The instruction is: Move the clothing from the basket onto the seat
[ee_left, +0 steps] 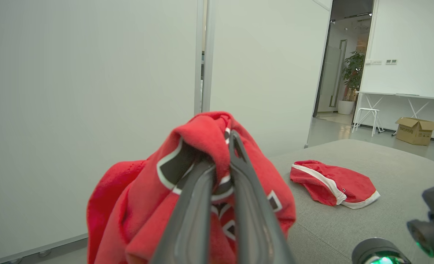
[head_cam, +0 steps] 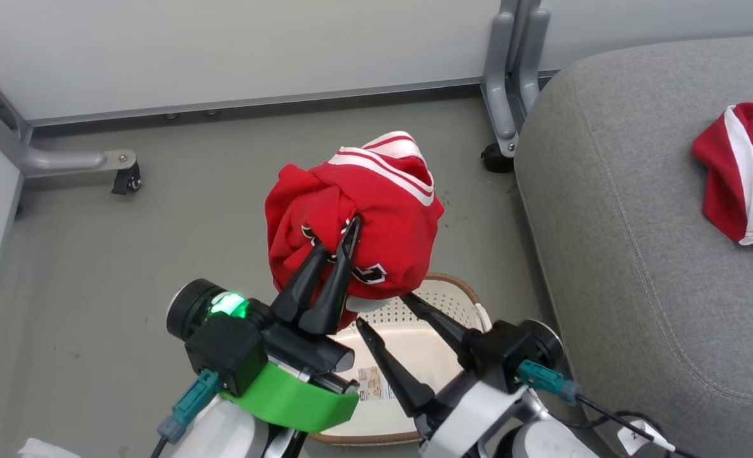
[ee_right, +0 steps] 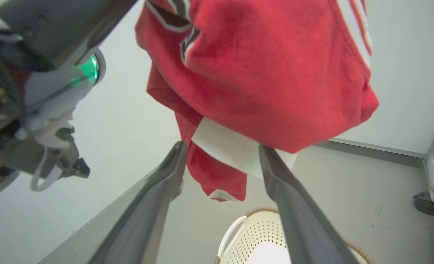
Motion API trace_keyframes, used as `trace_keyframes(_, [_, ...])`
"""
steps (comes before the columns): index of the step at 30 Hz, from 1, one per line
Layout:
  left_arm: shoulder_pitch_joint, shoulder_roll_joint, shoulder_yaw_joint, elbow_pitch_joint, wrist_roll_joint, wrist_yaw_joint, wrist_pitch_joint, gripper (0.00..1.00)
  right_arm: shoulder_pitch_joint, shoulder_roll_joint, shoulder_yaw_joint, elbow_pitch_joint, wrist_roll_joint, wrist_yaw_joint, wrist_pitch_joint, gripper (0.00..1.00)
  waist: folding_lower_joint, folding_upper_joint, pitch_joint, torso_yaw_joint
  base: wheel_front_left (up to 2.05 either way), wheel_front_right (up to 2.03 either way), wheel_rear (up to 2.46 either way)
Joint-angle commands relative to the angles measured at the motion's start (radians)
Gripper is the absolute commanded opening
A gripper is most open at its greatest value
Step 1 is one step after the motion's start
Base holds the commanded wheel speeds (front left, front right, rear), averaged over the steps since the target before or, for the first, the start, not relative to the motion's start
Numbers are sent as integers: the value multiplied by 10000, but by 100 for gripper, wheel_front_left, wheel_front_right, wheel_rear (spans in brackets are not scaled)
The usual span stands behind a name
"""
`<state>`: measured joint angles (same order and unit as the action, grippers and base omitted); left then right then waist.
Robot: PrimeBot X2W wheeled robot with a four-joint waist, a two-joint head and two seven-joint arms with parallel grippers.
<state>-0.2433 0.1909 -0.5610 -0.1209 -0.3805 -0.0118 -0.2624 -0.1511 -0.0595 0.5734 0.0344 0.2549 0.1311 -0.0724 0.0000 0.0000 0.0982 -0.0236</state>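
Closest in, the left hand (head_cam: 340, 234) is clamped tight on the bunched red jersey (head_cam: 376, 197), which hangs in the air above the basket (head_cam: 414, 356). The jersey's black-and-white numerals are creased into folds and cannot be read. A paper label (head_cam: 371, 383) on the basket's bottom carries print too small to make out, and the arms hide only the ends of the near rim. The right hand (head_cam: 381, 308) has its fingers apart, gripping nothing, just under the jersey's white hem. A second red garment (head_cam: 742, 172) lies on the grey seat (head_cam: 605, 254), cut off at the picture's edge.
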Motion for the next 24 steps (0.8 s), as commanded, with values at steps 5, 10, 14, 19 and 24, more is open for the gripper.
trace_keyframes(5, [-282,-108,-163,84,93,-162,-33,0,-1086,50,552,925,328,-7,-471,100,0,0,150,185,0,0,0])
trace_keyframes(10, [-343,-194,-283,118,129,-271,-34,0,-1920,81,891,1778,616,-7,-922,100,0,0,198,277,0,0,0])
trace_keyframes(14, [-372,-244,-315,124,135,-330,-34,0,-2377,82,1174,2296,905,-7,-1164,38,0,0,199,339,0,0,0])
trace_keyframes(19, [-368,-270,-295,104,147,-376,-34,0,-2733,80,1445,2738,1186,-7,-1352,0,0,0,187,356,0,0,0])
trace_keyframes(24, [-299,-252,-253,106,168,-390,-34,0,-2907,81,1669,2994,1437,-7,-1502,0,0,0,171,327,0,0,0])
